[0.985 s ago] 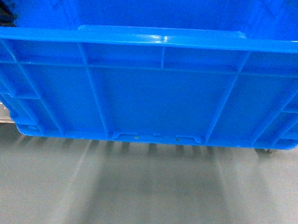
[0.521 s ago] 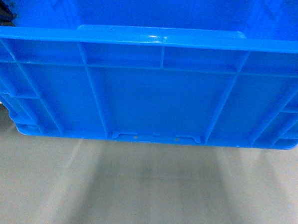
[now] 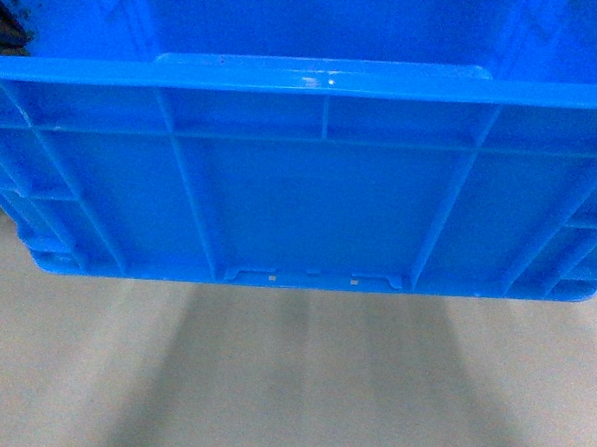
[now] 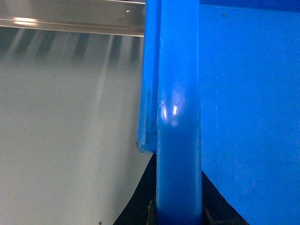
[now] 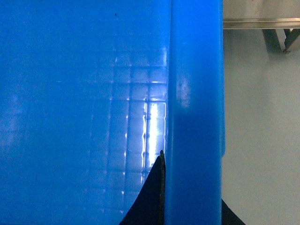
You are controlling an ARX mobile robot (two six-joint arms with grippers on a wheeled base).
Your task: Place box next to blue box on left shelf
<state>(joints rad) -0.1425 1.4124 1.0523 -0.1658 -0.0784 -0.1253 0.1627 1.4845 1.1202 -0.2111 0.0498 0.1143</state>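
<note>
carry | box (image 3: pixel 310 204) fills my head view, held above bare floor (image 3: pixel 290 383) | metal rail gone from lower left since 1 s ago, so base is travelling | both grippers straddle the rim, closure unclear | left shelf unseen

The box (image 3: pixel 321 185) blocks the head view from 9 to 3 o'clock; bare floor (image 3: pixel 290 383) lies open at 6, apparently unobstructed.
</note>
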